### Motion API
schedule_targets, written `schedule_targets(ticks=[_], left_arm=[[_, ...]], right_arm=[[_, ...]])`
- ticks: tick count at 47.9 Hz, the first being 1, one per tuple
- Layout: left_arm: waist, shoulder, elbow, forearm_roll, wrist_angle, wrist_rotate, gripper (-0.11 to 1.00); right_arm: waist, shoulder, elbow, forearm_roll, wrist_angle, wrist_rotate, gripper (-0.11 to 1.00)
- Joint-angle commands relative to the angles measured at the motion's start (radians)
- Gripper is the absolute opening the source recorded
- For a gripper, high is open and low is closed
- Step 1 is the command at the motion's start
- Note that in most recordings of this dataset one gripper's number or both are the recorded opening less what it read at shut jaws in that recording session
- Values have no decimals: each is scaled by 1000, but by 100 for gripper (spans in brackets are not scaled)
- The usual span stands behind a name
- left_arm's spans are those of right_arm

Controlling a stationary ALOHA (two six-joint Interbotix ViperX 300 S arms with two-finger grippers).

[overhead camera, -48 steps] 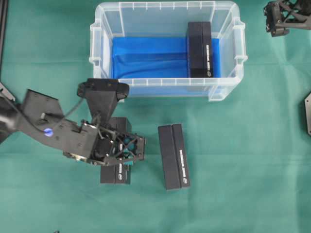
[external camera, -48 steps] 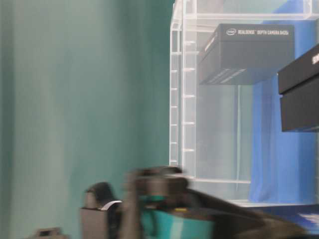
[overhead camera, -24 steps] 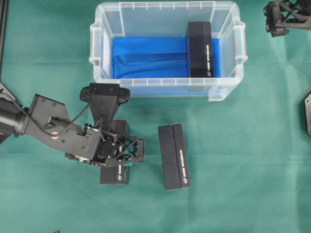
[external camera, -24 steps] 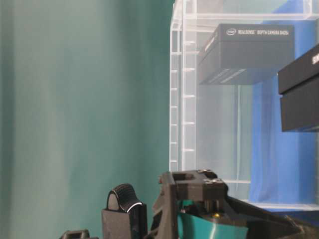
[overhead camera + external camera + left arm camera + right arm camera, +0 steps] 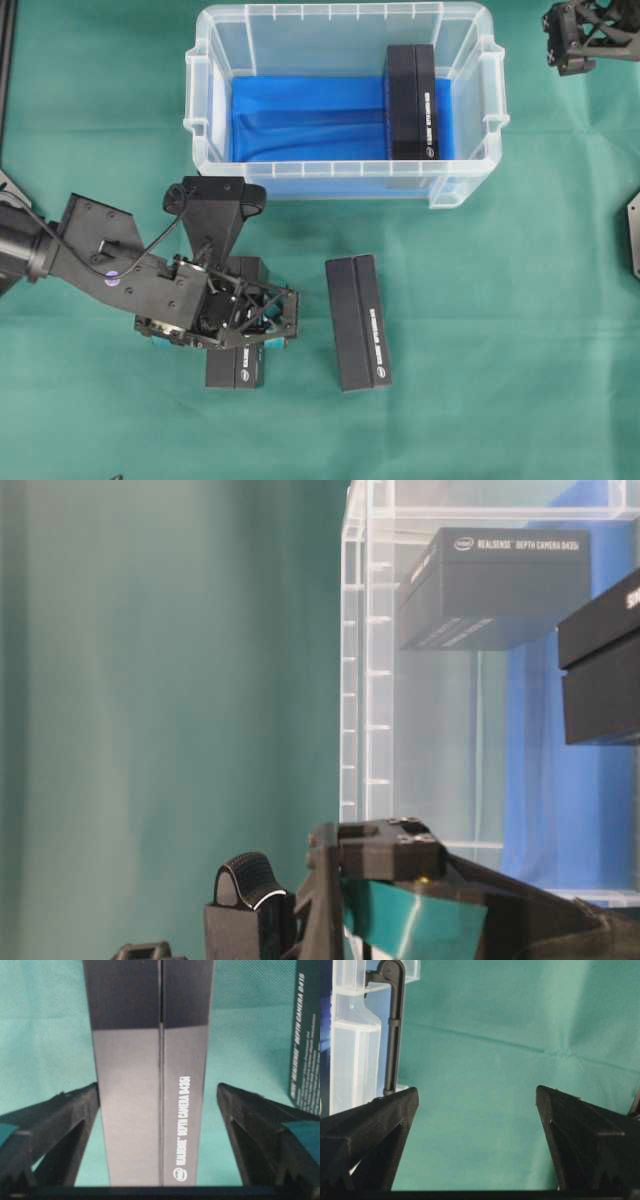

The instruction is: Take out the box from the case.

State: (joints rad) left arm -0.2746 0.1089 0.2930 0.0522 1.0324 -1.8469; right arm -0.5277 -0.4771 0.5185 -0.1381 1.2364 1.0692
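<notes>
The clear case (image 5: pixel 340 25) with a blue bottom stands at the back of the green cloth. One black box (image 5: pixel 411 100) lies inside it on the right, also seen through the wall (image 5: pixel 500 585). A second black box (image 5: pixel 237 368) lies on the cloth in front of the case. My left gripper (image 5: pixel 250 318) straddles this box (image 5: pixel 150 1085), open, its fingers (image 5: pixel 75 1110) spread on either side. A third black box (image 5: pixel 358 322) lies just to the right. My right gripper (image 5: pixel 580 35) hangs open at the far right corner, with nothing between its fingers (image 5: pixel 380 1120).
The left arm (image 5: pixel 90 255) reaches in from the left edge, and its wrist camera (image 5: pixel 215 195) sits just in front of the case's near wall. The case's handle end (image 5: pixel 350 1050) shows left of the right gripper. Green cloth (image 5: pixel 500 400) covers the table.
The left gripper's jaws have spread wide and let go of the box on the cloth. The arm has barely shifted. The right gripper has not moved.
</notes>
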Motion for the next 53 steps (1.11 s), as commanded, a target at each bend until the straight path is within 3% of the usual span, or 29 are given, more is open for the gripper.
schedule_targets(ticks=[1,23,53], left_arm=[[-3,-32,-20,-2,-5,-2,99],[-2,-77,-48,-2,21,-2,98],[18,-140,-370,8,370,5,98]], right_arm=[[0,-11,-11,-3,-5,0,94],[0,-11,-11,-3,-5,-2,94],[0,-11,-11,-3,-12,-2,94]])
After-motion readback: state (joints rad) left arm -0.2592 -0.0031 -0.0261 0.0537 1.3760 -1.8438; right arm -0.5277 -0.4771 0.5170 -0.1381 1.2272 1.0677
